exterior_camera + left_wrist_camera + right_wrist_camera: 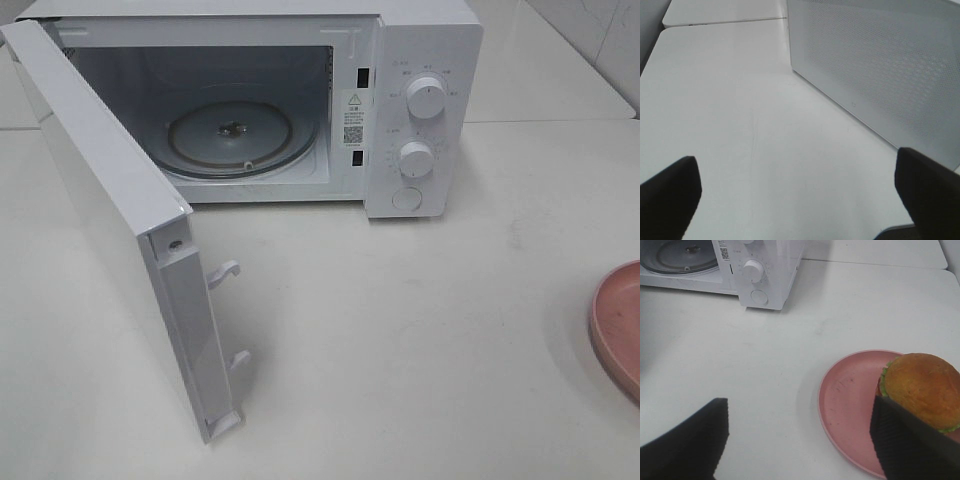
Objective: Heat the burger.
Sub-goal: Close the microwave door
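The burger (922,390), with a golden-brown bun and a green lettuce edge, sits on a pink plate (850,405) in the right wrist view. My right gripper (800,405) hovers open over the plate's near side. One of its dark fingers (910,445) overlaps the burger's near edge, and the burger lies off to that side rather than between the fingers. My left gripper (797,165) is open wide above bare table, beside the microwave door (880,65). In the exterior high view only the plate's rim (615,325) shows; the burger and both grippers are out of that view.
The white microwave (420,110) stands at the back with its door (110,200) swung open to the left. A glass turntable (245,135) lies inside the cavity. White table (400,330) stretches between the microwave and the plate.
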`<state>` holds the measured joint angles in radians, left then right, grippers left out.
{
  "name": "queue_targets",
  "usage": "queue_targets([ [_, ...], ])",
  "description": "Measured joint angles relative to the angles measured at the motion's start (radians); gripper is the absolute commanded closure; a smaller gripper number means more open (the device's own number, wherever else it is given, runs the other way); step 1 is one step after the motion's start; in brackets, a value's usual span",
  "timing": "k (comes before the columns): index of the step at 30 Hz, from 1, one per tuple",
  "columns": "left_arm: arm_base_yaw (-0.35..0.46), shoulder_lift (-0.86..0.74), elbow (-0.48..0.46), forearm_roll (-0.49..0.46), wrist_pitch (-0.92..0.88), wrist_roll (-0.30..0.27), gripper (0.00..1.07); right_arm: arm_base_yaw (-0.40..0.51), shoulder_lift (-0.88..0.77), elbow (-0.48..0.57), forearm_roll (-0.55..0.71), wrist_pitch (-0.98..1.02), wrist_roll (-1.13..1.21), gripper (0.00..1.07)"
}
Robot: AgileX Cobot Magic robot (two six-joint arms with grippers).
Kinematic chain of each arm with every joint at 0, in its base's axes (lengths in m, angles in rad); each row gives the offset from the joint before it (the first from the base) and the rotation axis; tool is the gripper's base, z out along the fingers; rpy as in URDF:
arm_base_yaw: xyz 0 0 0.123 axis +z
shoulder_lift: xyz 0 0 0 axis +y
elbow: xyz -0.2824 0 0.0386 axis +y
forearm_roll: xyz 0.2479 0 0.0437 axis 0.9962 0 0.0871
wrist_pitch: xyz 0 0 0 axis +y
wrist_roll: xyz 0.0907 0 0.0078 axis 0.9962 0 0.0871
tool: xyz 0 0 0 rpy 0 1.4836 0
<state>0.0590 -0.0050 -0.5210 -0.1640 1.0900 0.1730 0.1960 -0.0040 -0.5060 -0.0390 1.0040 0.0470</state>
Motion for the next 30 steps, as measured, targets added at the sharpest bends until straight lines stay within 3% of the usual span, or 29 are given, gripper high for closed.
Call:
queue_targets([
  [9, 0.000, 0.005, -0.005, 0.000, -0.023, -0.031, 0.13, 0.000, 0.000, 0.000, 0.000, 0.000, 0.000, 0.32],
  [11, 0.000, 0.066, -0.015, 0.027, -0.079, -0.098, 0.38, 0.000, 0.000, 0.000, 0.000, 0.000, 0.000, 0.32],
  [14, 0.000, 0.092, -0.015, 0.033, -0.098, -0.110, 0.47, 0.000, 0.000, 0.000, 0.000, 0.000, 0.000, 0.32],
  [16, 0.000, 0.206, -0.012, 0.017, -0.217, -0.122, 0.81, 0.000, 0.000, 0.000, 0.000, 0.000, 0.000, 0.32],
  [17, 0.000, 0.206, -0.012, 0.017, -0.217, -0.122, 0.81, 0.000, 0.000, 0.000, 0.000, 0.000, 0.000, 0.32],
  [19, 0.000, 0.305, 0.005, -0.016, -0.346, -0.123, 1.07, 0.000, 0.000, 0.000, 0.000, 0.000, 0.000, 0.32],
  [22, 0.000, 0.344, 0.013, -0.026, -0.390, -0.122, 1.07, 0.000, 0.000, 0.000, 0.000, 0.000, 0.000, 0.32],
  [24, 0.000, 0.485, 0.054, -0.095, -0.587, -0.076, 1.07, 0.000, 0.000, 0.000, 0.000, 0.000, 0.000, 0.32],
  [26, 0.000, 0.520, 0.070, -0.124, -0.652, -0.047, 1.07, 0.000, 0.000, 0.000, 0.000, 0.000, 0.000, 0.32],
  [27, 0.000, 0.578, 0.104, -0.178, -0.775, 0.018, 1.07, 0.000, 0.000, 0.000, 0.000, 0.000, 0.000, 0.32],
  [28, 0.000, 0.578, 0.104, -0.178, -0.775, 0.018, 1.07, 0.000, 0.000, 0.000, 0.000, 0.000, 0.000, 0.32],
  [30, -0.004, 0.658, 0.152, -0.255, -0.960, 0.136, 1.07, 0.000, 0.000, 0.000, 0.000, 0.000, 0.000, 0.32],
])
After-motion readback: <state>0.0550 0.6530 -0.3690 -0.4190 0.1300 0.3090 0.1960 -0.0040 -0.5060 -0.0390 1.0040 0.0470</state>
